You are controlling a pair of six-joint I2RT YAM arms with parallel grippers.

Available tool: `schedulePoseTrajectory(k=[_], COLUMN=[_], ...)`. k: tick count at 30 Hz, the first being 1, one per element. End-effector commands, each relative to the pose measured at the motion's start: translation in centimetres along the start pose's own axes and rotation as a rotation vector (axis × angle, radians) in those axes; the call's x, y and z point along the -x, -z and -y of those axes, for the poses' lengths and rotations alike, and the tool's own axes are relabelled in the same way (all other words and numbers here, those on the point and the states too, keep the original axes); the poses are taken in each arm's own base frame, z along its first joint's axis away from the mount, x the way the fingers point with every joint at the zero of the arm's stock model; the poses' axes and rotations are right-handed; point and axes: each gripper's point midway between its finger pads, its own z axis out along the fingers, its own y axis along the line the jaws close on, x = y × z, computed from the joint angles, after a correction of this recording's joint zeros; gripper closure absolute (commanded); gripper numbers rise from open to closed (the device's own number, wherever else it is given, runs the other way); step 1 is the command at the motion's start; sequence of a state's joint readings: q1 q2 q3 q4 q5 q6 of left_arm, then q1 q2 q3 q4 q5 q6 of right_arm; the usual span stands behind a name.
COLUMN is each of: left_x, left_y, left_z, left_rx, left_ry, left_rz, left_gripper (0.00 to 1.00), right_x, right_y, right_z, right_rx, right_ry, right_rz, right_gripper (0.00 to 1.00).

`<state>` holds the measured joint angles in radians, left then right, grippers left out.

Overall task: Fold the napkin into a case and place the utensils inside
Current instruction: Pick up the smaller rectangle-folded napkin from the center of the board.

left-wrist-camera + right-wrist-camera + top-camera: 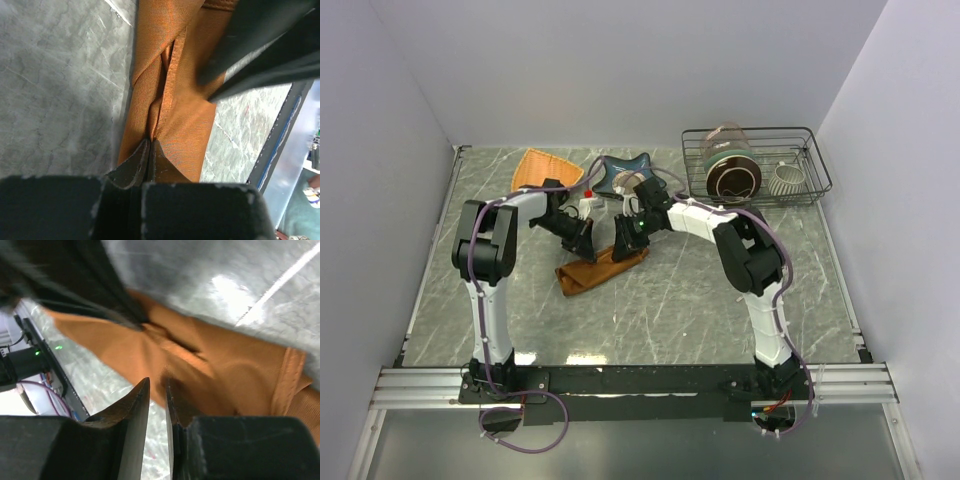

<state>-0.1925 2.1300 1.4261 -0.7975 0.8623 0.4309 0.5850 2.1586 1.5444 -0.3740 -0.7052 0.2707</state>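
Note:
The rust-orange napkin (588, 272) lies folded into a long narrow strip on the table's middle, between the two arms. My left gripper (582, 240) is shut, its tips (150, 141) pinching a crease of the napkin (185, 125) where the folds run together. Over the strip's other end, my right gripper (630, 246) hovers above the napkin (225, 365). Its jaws (156, 382) stand a narrow gap apart with napkin and table showing between them. The utensils are out of view.
A lighter orange woven plate (545, 168), a blue star-shaped dish (620, 172) and a small white bottle (586, 203) sit behind the arms. At the back right a wire rack (817, 158) holds upright dishes (730, 160) and a white cup (786, 178).

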Motion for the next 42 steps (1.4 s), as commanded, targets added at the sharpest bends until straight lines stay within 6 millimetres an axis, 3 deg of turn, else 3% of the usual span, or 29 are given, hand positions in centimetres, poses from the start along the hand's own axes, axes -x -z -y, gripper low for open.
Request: schedulePoseTrajectory(k=[1, 5, 8, 10, 16, 18, 22, 25, 34, 42], left_x=[-2.2, -0.5, 0.8, 1.3, 2.4, 3.1, 3.1, 2.4, 1.0, -0.1], left_y=[-0.1, 1.2, 2.8, 3.8, 5.7, 5.9, 5.3, 4.1, 1.5, 0.3], left_z=[-2.6, -1.3, -0.2, 0.5, 0.4, -0.2, -2.1, -2.2, -0.6, -0.2], left_rx=[0.061, 0.026, 0.024, 0.039, 0.145, 0.185, 0.21, 0.16, -0.015, -0.061], left_ry=[0.004, -0.021, -0.037, -0.053, -0.056, -0.045, -0.027, -0.025, 0.041, 0.086], left_rz=[-0.083, -0.038, 0.01, 0.029, 0.076, 0.1, 0.068, 0.008, -0.044, -0.061], left_gripper=[0.98, 0.86, 0.65, 0.59, 0.41, 0.28, 0.27, 0.33, 0.43, 0.51], right_x=[0.6, -0.1, -0.5, -0.8, -0.9, -0.8, -0.6, -0.5, -0.3, -0.2], right_y=[-1.2, -1.9, -2.0, -2.0, -2.0, -2.0, -2.0, -1.9, -2.0, -1.9], right_z=[1.1, 2.5, 3.2, 3.4, 3.8, 3.9, 3.8, 3.9, 4.2, 4.6], right_rx=[-0.012, -0.057, -0.084, -0.095, -0.115, -0.118, -0.119, -0.125, -0.136, -0.146], right_ry=[-0.026, -0.057, -0.064, -0.064, -0.07, -0.07, -0.066, -0.063, -0.065, -0.074], right_rz=[0.022, 0.011, 0.005, 0.004, 0.013, 0.016, 0.021, 0.022, 0.03, 0.033], right_gripper=[0.75, 0.78, 0.79, 0.8, 0.81, 0.81, 0.81, 0.81, 0.81, 0.8])
